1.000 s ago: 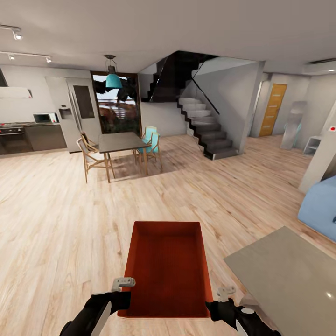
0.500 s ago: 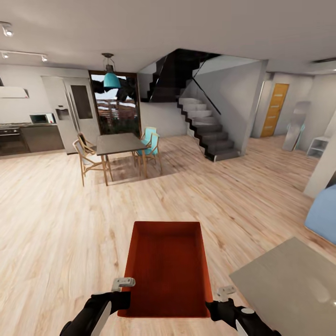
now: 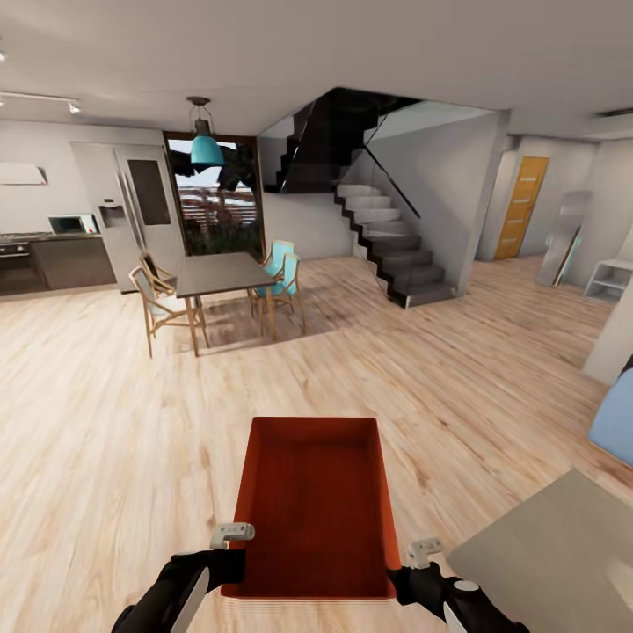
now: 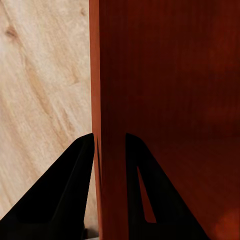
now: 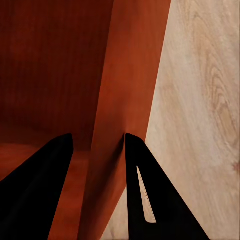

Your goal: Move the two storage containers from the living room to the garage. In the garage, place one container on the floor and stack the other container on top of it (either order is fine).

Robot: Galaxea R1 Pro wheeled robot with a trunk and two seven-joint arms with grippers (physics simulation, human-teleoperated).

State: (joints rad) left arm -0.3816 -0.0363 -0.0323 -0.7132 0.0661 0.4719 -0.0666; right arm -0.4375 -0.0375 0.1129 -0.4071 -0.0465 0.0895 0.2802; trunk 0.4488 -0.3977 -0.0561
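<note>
One orange-red open-top storage container (image 3: 312, 501) hangs in front of me above the living room's light wood floor (image 3: 105, 422), and it is empty. My left gripper (image 3: 230, 547) is shut on its left wall near the near corner. The left wrist view has that gripper (image 4: 110, 145) straddling the thin wall (image 4: 107, 75). My right gripper (image 3: 411, 564) is shut on the right wall. In the right wrist view, the right gripper (image 5: 97, 142) pinches the flared wall (image 5: 127, 75), with wood floor beside it. The garage is out of view.
A grey coffee table (image 3: 563, 563) is close at the lower right, and a blue sofa (image 3: 617, 422) sits at the right edge. Ahead stand a dining table (image 3: 220, 272) with chairs, a staircase (image 3: 391, 251), an orange door (image 3: 520, 207) and a fridge (image 3: 132, 207).
The whole room has slid in the head view, with coffee table and sofa drifting right and out of frame, so the camera moved. The container and both grippers keep their place in the picture.
</note>
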